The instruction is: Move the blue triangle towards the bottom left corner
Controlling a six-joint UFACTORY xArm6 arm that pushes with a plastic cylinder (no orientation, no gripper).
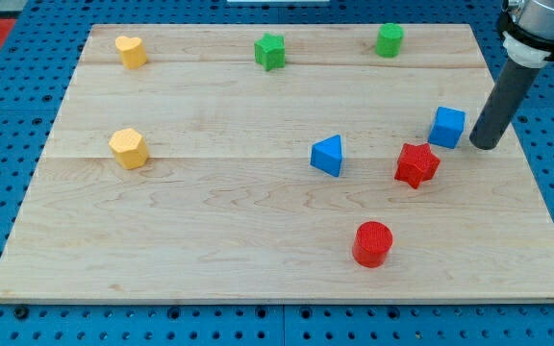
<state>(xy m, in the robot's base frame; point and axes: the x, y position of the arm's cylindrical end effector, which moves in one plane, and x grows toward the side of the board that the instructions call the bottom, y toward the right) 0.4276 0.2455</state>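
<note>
My tip, the lower end of the straight dark rod that serves as end effector, rests on the counter close to its right edge, roughly midway between the top right and bottom right corners. The end effector has no jaws to open or close, and it holds nothing; the tip touches no block. Just to the view's left of the tip stands the blue cube, with a narrow gap between the two. Below and to the left of that cube sits the red star-shaped block, near the cube but apart from it. Farther left, close to the middle of the counter, lies the blue triangle, well apart from the tip, with the red star and blue cube between them; it is far from the bottom left corner. Toward the bottom edge, below the gap between the triangle and the red star, stands the red cylinder. Along the top edge, the green cylinder sits nearest the top right corner, and the green star-shaped block is near the middle of that edge. A yellow block lies close to the top left corner, and a yellow hexagonal block sits near the left edge, about halfway down.
</note>
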